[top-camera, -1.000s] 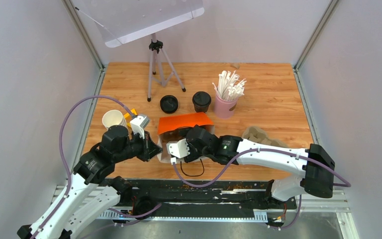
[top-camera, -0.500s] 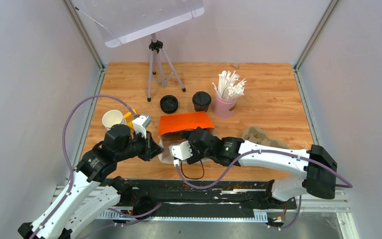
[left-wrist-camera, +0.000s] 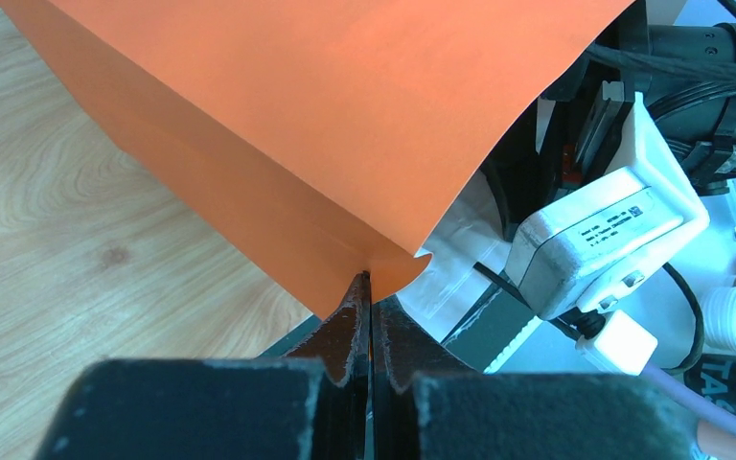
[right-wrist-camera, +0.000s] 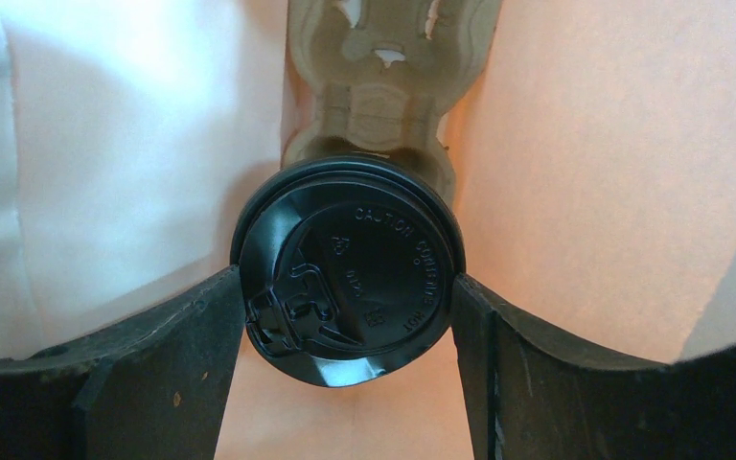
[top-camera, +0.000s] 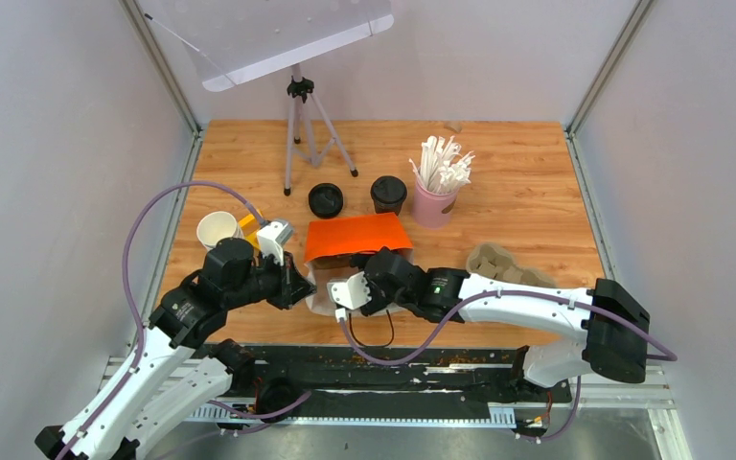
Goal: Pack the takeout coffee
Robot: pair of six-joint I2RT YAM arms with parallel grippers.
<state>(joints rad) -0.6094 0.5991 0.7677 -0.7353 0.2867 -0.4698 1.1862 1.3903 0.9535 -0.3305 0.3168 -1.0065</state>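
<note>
An orange paper bag lies at the table's middle with its mouth toward the arms. My left gripper is shut on the bag's orange edge, at the mouth's left corner. My right gripper reaches into the mouth. Its fingers press both sides of a takeout coffee cup's black lid. Behind that cup, a brown pulp tray lies inside the bag. Another lidded cup stands behind the bag.
A loose black lid lies beside the lidded cup. An open white cup stands far left, a pink cup of straws back right. A second pulp tray lies right of the bag. A tripod stands at the back.
Both arms shifted only slightly. The left gripper with the bag's edge stayed nearly in place, and so did the right forearm.
</note>
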